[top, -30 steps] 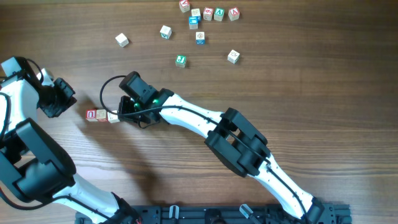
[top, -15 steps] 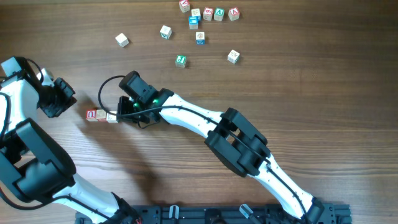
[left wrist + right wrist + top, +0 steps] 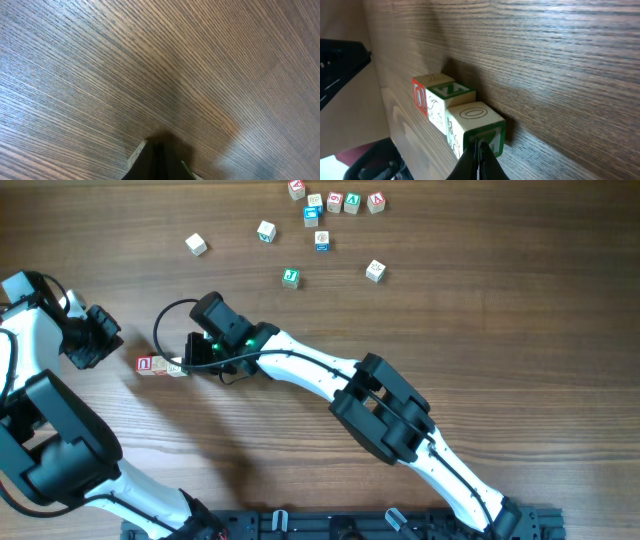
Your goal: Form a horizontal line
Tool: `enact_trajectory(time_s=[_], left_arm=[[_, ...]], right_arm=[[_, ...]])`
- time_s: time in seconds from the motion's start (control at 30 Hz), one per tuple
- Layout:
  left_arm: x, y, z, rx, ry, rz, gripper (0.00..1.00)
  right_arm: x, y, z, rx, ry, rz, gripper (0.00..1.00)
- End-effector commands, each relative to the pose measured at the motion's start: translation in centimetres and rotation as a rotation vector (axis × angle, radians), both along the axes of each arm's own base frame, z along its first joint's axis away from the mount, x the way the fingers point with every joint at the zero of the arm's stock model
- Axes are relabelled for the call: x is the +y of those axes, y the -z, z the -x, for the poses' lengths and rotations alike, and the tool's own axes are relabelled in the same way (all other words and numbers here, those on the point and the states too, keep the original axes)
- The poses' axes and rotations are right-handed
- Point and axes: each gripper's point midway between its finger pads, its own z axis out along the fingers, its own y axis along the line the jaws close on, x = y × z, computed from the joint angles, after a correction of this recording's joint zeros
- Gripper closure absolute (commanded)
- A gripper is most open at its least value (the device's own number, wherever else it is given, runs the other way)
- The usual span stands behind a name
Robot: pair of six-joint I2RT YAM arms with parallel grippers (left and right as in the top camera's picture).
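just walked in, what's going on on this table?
The right gripper, shut, sits tip-first against the end cube of the row of three letter cubes, likely nudging it straight. The left gripper hangs over bare wood, touching nothing. Loose cubes lie scattered farther up the table.

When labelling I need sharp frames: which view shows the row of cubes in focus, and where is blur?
Right wrist: row of cubes sharp, right gripper dark and soft-edged. Left wrist: only table grain, soft shadow. Overhead: evenly lit, row tiny, partly covered.
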Motion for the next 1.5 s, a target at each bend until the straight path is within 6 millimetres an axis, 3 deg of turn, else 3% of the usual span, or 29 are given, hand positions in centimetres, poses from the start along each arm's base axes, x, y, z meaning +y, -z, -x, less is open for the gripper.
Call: enact_trajectory(time_s=[0.0,0.37,0.53,0.63,0.87,1.17,1.47], left_arm=[[0.2,-0.7,-0.4,-0.028,0.013,-0.007,0.96],[0.3,-0.7,-0.4,-0.028,0.014,-0.008,0.96],[0.3,-0.7,-0.4,-0.028,0.013,-0.007,0.96],[0.3,-0.7,-0.4,-0.028,0.013,-0.007,0.96],[0.3,-0.7,-0.5,-0.029,0.014,-0.008,0.96],[0.3,-0.7,-0.5,-0.029,0.014,-0.008,0.96],[0.3,-0.7,-0.5,-0.029,0.014,-0.008,0.96]], right_arm=[[0.0,0.9,0.6,-0.002,-0.036,0.003,0.95],[0.0,1.0,0.9,-0.003,-0.051,0.01,0.95],[-1.2,0.0,-0.4,-0.043,-0.062,0.025,0.95],[-0.8,-0.8,-0.8,-0.06,-0.056,-0.006,0.95],[1.2,-0.9,2.2,-0.133,-0.137,0.0,0.95],[0.9,-2.6,2.6,-0.297,-0.076,0.134,0.95],[1.3,-3.2,4.0,-0.251,-0.084,0.117,0.95]])
